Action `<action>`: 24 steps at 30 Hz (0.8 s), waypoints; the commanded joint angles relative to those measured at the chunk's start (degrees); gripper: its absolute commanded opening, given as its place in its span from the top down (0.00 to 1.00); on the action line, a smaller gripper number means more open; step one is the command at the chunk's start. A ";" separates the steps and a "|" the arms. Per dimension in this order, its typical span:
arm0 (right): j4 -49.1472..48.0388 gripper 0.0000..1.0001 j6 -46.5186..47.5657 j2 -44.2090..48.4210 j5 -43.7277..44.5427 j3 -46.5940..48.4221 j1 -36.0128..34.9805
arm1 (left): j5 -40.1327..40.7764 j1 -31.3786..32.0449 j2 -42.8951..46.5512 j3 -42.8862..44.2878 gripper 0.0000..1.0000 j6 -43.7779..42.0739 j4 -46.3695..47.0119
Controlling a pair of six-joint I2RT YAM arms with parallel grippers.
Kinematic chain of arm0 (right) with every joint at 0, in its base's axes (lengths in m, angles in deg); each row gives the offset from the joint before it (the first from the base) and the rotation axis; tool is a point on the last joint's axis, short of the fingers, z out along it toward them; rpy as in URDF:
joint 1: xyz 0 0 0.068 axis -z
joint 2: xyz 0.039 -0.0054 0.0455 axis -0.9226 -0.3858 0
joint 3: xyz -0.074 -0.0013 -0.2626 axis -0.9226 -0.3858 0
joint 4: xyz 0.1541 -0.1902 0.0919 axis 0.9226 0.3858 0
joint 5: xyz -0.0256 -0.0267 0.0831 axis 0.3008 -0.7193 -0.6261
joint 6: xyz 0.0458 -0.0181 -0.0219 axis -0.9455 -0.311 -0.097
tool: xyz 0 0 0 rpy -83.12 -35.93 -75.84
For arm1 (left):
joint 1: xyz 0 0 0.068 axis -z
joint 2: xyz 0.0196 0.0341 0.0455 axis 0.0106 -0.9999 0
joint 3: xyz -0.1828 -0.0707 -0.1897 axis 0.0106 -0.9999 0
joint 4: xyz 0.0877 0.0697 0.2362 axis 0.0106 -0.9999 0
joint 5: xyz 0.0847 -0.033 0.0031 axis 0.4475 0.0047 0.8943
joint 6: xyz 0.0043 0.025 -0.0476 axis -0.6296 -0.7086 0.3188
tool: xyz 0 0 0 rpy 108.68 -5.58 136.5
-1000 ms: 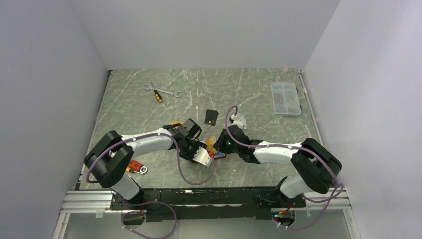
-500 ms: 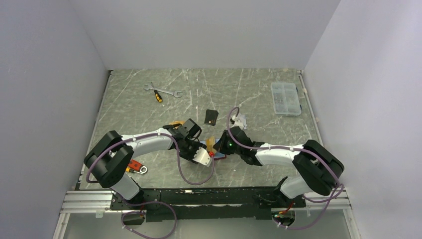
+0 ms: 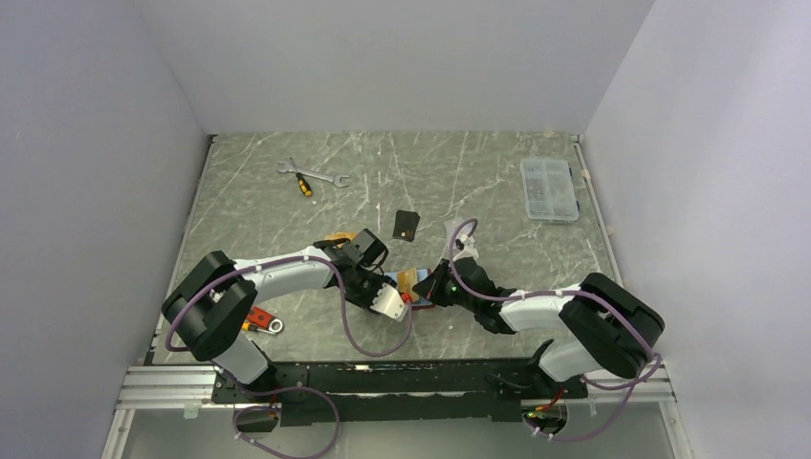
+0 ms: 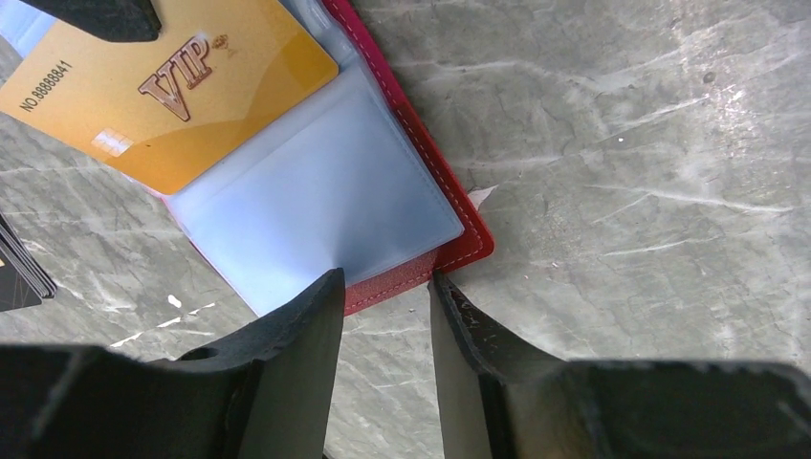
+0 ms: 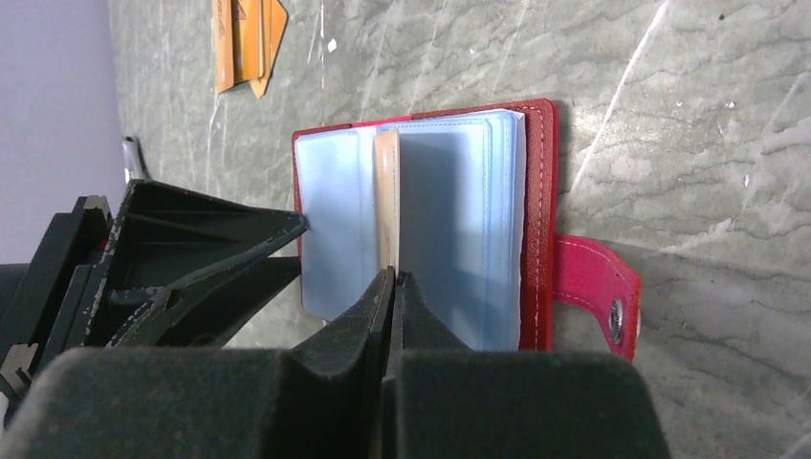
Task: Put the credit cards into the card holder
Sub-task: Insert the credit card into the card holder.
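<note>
The jaws of the right gripper (image 5: pixel 392 277) are closed on an orange card (image 5: pixel 385 186), held edge-on between the clear sleeves (image 5: pixel 449 220) of the open holder (image 5: pixel 538 191); the jaws of the left gripper (image 4: pixel 387 287) are parted, with their tips at the holder's edge; the holder is laid flat on the table (image 5: pixel 669 115) between the arms; spare orange cards (image 5: pixel 247 43) are seen nearby.

Through the left wrist camera I can read just one item. The orange credit card (image 4: pixel 172 96), lying on a clear sleeve (image 4: pixel 325 201) of the card holder (image 4: pixel 466 234), carries a large "VIP" with a small crest beside it. Along one short edge it reads "NO.8888841". Print on the other orange cards (image 5: pixel 247 43) is too small for me to read.
</note>
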 commanded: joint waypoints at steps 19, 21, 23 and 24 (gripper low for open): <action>-10.12 1.00 -6.16 -6.80 -2.03 -4.67 -1.00 | -1.19 1.90 -0.84 0.81 0.62 0.87 -3.15; -10.57 1.00 -6.62 -7.33 -2.13 -4.77 -1.55 | -1.19 1.89 -0.85 1.07 0.62 0.88 -3.35; -10.42 1.00 -6.94 -8.25 -2.06 -4.37 -2.36 | -1.23 1.94 -0.79 1.18 0.63 0.89 -3.41; -10.57 1.00 -7.22 -8.60 -1.84 -4.13 -2.65 | -1.25 1.94 -0.79 1.33 0.63 0.87 -3.56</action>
